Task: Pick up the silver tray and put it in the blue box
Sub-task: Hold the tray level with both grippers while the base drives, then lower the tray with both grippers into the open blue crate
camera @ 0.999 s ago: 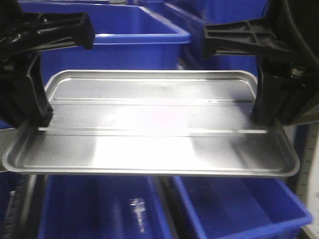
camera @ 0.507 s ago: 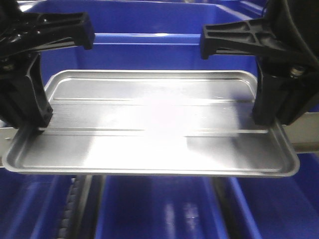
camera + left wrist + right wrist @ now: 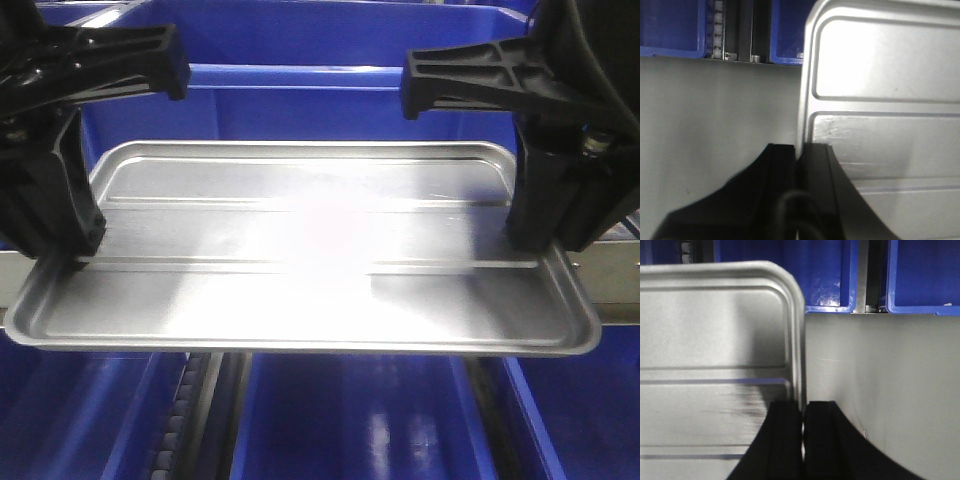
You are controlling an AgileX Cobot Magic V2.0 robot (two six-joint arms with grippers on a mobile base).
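Silver metal fills the middle of the front view: the silver tray [image 3: 300,250] hangs level in the air, carried by both arms. Its recessed panel and two long ridges face up, washed by a bright glare. The left tool [image 3: 72,245] is clenched on the tray's left short rim. Its wrist view shows the black fingers [image 3: 782,170] pinching that rim, one outside the tray and one inside. The right tool [image 3: 535,240] grasps the opposite short rim in the same way. In its wrist view the rim is squeezed between two black fingers [image 3: 822,430], a little along from a rounded corner. Behind the tray stands a large blue box [image 3: 290,100], its near rim showing above the tray's far edge. Further blue boxes [image 3: 350,420] lie below the tray, which is held above them, and a dark roller track [image 3: 185,420] runs between two of them. Both wrist views show a plain grey surface [image 3: 715,115] beneath the tray's ends, with blue rims beyond it.
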